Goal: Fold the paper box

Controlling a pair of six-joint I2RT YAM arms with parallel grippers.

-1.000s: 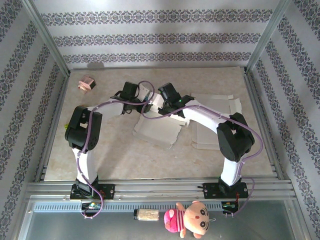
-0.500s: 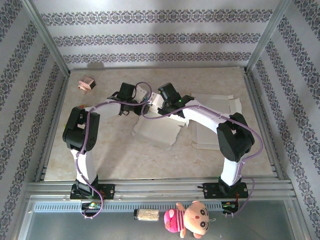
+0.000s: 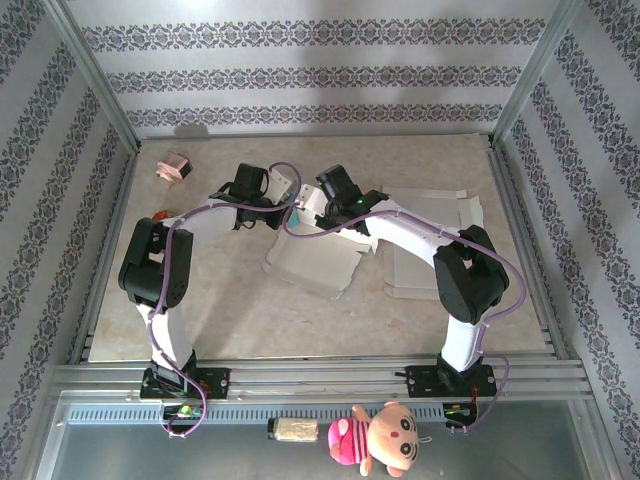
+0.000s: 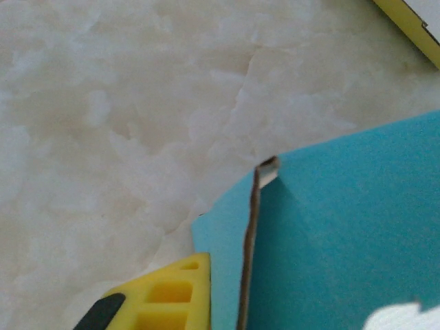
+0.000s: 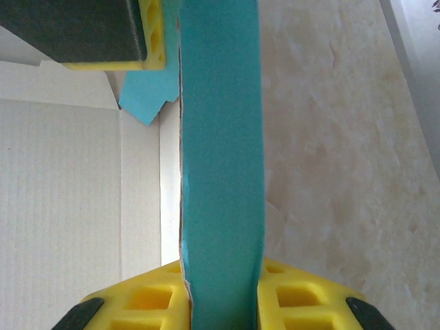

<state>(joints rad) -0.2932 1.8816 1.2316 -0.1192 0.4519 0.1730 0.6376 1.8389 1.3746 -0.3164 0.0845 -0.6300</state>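
On the marble table, near its middle, the paper box is seen lying mostly flat and unfolded, white side up. One teal flap at its far edge is raised upright. From above, both arms are seen reaching to that far edge, with the left gripper and the right gripper close together on either side of the raised part.

In the right wrist view, the flap is pinched between the two yellow fingers of the right gripper, so this tool is closed on the box. A black-padded finger of the left gripper is shown pressed against the same flap further up.

In the left wrist view, one yellow finger is seen touching the teal sheet. The other finger is hidden behind the sheet, and this tool is nearly closed.

More flat white cardboard is laid to the right of the box. A small pink object is set at the far left corner, well apart.
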